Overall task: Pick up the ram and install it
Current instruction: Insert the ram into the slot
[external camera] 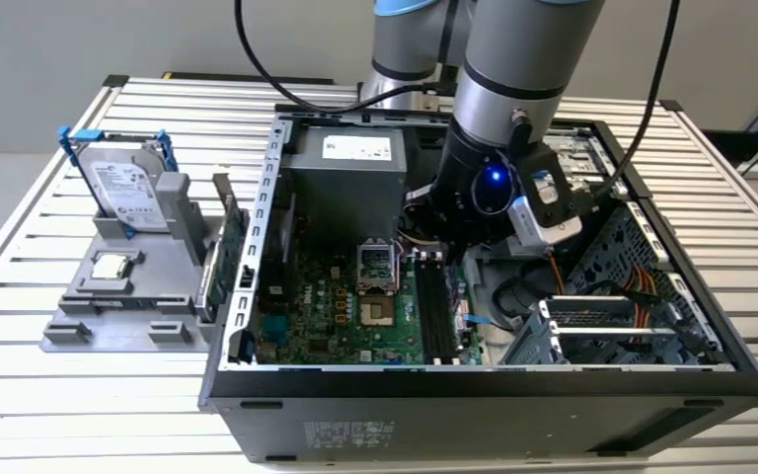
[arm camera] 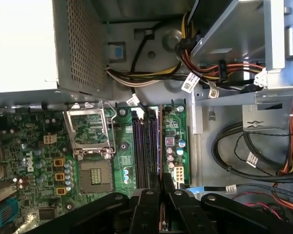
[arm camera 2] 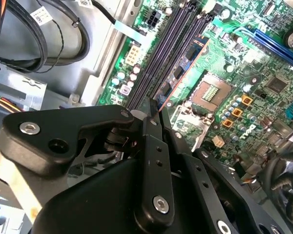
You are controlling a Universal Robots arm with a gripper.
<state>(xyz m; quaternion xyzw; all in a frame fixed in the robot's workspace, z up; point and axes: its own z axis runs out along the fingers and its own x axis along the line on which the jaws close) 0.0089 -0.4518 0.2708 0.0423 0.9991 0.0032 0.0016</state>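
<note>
my fingers (arm camera 2: 154, 109) pinched shut on the ram (arm camera 2: 184, 61), edge-on over mobo (arm camera: 93, 161) DIMM slots (arm camera: 145, 146), labels unreadable

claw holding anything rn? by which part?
Yes. The claw is shut on the ram, pinching the edge facing away from the memory slots. The exact spot along the stick is hidden.

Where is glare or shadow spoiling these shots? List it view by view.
First wrist view: the power supply is blown out white. Second wrist view: the gripper, holding the ram, is a dark mass; the motherboard has washed-out glare patches. Exterior view: a blue light glows on the wrist.
</note>
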